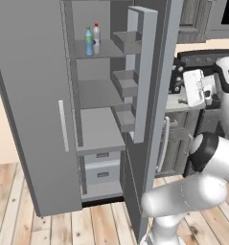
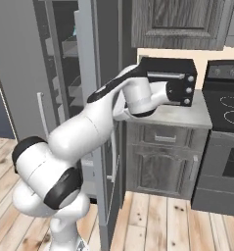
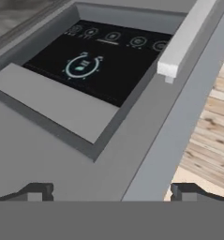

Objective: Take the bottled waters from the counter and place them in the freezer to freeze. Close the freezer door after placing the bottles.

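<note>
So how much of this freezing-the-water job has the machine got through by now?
Most of it, by the look of things. Both bottles, the blue one and the clear one, already stand together on an upper freezer shelf. Nothing is being carried: the pincer is open and empty, facing the outer side of the freezer door by its black dispenser panel. The door stands wide open, so shutting it is what remains.

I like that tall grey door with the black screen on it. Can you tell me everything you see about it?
The freezer door is tall, narrow and matte grey, and it stands wide open. Grey shelf bins line its inside. The hand view shows its outer face: a sunken black dispenser panel with glowing icons and a long silver handle. The open gripper hovers close to it.
</note>
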Available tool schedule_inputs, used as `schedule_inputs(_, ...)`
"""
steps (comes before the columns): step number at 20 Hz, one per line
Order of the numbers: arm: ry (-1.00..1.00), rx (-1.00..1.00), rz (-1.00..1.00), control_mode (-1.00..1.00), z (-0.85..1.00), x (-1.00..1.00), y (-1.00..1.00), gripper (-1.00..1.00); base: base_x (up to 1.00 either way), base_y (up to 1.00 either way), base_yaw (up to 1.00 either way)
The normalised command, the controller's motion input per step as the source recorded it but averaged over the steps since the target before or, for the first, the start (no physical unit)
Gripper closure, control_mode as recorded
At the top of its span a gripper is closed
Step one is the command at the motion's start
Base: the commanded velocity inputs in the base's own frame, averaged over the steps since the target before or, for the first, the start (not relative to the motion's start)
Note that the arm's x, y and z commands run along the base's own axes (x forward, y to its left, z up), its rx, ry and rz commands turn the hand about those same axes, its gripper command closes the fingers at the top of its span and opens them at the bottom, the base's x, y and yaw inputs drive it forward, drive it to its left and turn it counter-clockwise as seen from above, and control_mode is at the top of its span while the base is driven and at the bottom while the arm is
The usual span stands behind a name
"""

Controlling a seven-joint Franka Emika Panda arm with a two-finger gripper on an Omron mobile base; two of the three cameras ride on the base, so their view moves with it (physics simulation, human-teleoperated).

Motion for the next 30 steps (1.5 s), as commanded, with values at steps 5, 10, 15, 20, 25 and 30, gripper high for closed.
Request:
schedule_inputs(5, 0.0, 0.0, 0.0, -1.0, -0.18, 0.04, 0.87, -1.0, 0.0, 0.0, 0.0)
schedule_inputs(10, -0.03, 0.0, 0.0, -1.0, -0.15, 0.0, 1.0, -1.0, 0.0, 0.0, 0.0)
schedule_inputs(15, -0.12, 0.01, 0.0, -1.0, -0.06, 0.0, 1.0, -1.0, 0.0, 0.0, 0.0)
schedule_inputs(20, -0.11, 0.11, -0.11, -1.0, -0.01, 0.27, 0.95, -1.0, 0.0, 0.0, 0.0)
schedule_inputs(25, -0.01, 0.21, -0.32, -1.0, -0.02, 0.94, 0.62, -1.0, 0.0, 0.0, 0.0)
schedule_inputs(30, 0.02, 0.29, -0.38, -1.0, -0.01, 1.0, 0.19, -1.0, 0.0, 0.0, 0.0)
